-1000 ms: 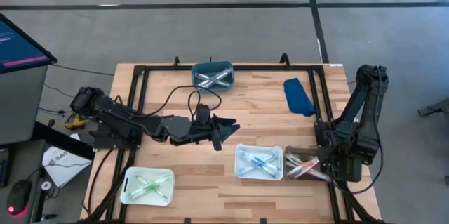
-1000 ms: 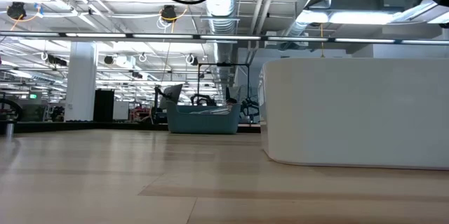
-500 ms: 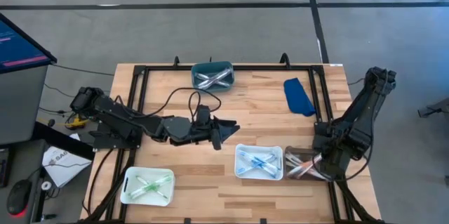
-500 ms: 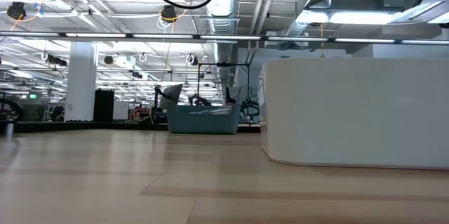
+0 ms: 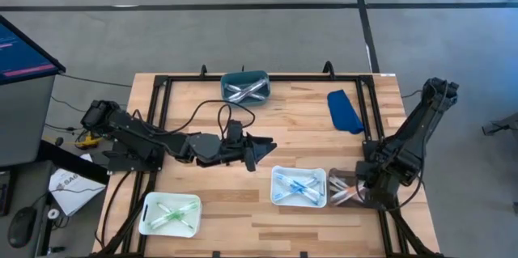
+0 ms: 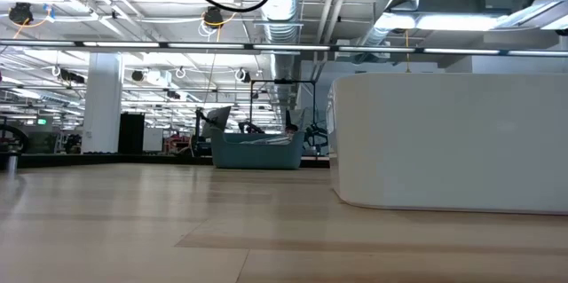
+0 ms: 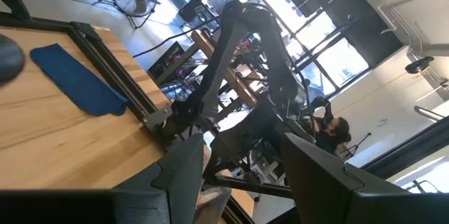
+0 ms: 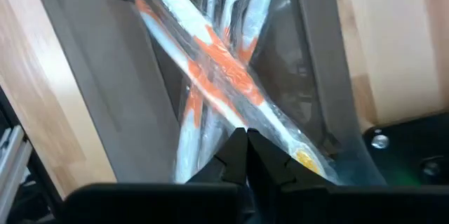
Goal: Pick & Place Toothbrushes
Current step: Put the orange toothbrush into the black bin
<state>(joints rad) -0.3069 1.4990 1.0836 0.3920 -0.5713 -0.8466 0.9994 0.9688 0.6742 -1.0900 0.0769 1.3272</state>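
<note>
Toothbrushes lie sorted in several trays: white ones in a teal tray [image 5: 245, 86], green ones in a white tray [image 5: 170, 213], blue ones in a white tray [image 5: 299, 187], and wrapped pink-orange toothbrushes [image 8: 224, 76] crossed in a dark tray [image 5: 344, 189]. My right gripper [image 8: 242, 138] points down over that dark tray, shut, near the table's right near corner [image 5: 362, 189]. My left gripper [image 5: 263, 149] hangs level above the table's middle, open and with nothing between its fingers [image 7: 238, 178]. My right gripper's shut fingertips [image 8: 237, 143] stand over the wrapped pink-orange toothbrushes near where they cross [image 8: 231, 104], coming from above. I cannot tell whether they touch the wrapping.
A folded blue cloth [image 5: 344, 111] lies at the back right. A black frame rail [image 5: 366, 120] runs along the table's edges. In the low view the white tray's wall [image 6: 444, 141] fills the right side, with the teal tray [image 6: 257, 150] far behind.
My right arm has swung, and its gripper has gone a little toward the table's left, over the dark tray, rolling as it went and staying shut. The left arm has kept still.
</note>
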